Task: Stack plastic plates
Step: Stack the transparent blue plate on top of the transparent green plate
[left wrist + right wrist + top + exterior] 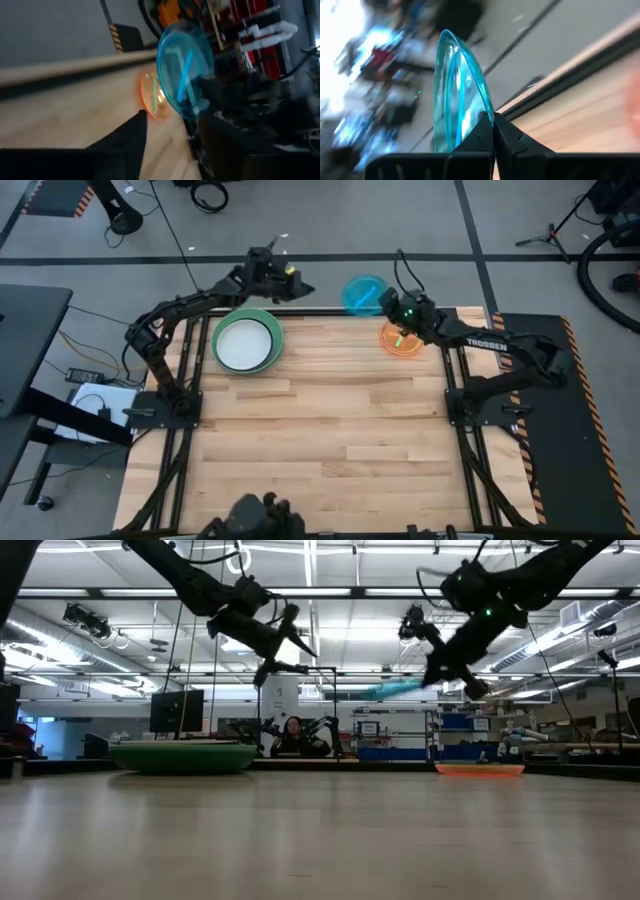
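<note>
The small translucent blue plate (364,294) hangs in the air over the table's far edge, held in my right gripper (390,307). It shows as a slightly tilted streak in the low view (398,689). The orange plate (403,341) lies flat on the table just nearer than that gripper. Further left, a white plate (243,344) rests inside a green plate (271,330) on the table. My left gripper (298,286) hovers open above the far edge, between the green plate and the blue one, touching nothing. No other plates are in view. My right gripper pinches the blue plate by its rim (481,116) between its two fingers (506,134). The rest of the plate sticks out beyond the fingertips, toward the table's left and far side. The plate is lifted clear of the table, near level and slightly tilted.
The near and middle part of the wooden table (330,440) is bare. A black mat with striped edges (570,430) lies at the table's right. A dark device (255,515) sits at the near edge. A person (292,736) is in the room beyond.
</note>
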Available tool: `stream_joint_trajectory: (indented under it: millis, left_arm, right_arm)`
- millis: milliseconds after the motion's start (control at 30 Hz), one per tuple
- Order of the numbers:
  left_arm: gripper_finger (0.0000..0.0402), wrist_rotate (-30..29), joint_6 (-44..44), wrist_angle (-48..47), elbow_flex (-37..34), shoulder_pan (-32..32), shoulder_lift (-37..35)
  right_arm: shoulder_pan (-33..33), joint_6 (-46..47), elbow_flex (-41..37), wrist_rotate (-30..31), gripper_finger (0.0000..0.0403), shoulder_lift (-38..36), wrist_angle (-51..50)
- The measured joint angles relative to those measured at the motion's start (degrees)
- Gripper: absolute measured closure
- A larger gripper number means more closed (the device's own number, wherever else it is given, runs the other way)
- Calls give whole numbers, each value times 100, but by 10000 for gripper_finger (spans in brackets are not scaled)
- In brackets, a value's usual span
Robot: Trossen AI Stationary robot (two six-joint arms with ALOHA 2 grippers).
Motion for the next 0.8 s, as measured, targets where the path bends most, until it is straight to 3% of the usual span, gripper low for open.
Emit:
stream_joint_trajectory:
  millis: [133, 300, 600, 700, 800]
  left_arm:
    - [187, 8, 195, 0, 0, 315, 0]
    - [178, 14, 289, 0, 0, 478, 0]
    - [178, 17, 384, -3, 0, 773, 0]
    - [178, 16, 372, -2, 0, 905, 0]
    - [178, 16, 370, 2, 0, 1001, 0]
  right_arm:
    - [-119, 1379, 0, 570, 396, 89, -1288]
    - [47, 2756, -13, 1205, 396, 101, -2668]
    - [136, 3548, -835, 1001, 395, 90, -2672]
    - [237, 4090, -1071, 1169, 394, 90, -2597]
    - [273, 4062, -1192, 1240, 386, 90, -2412]
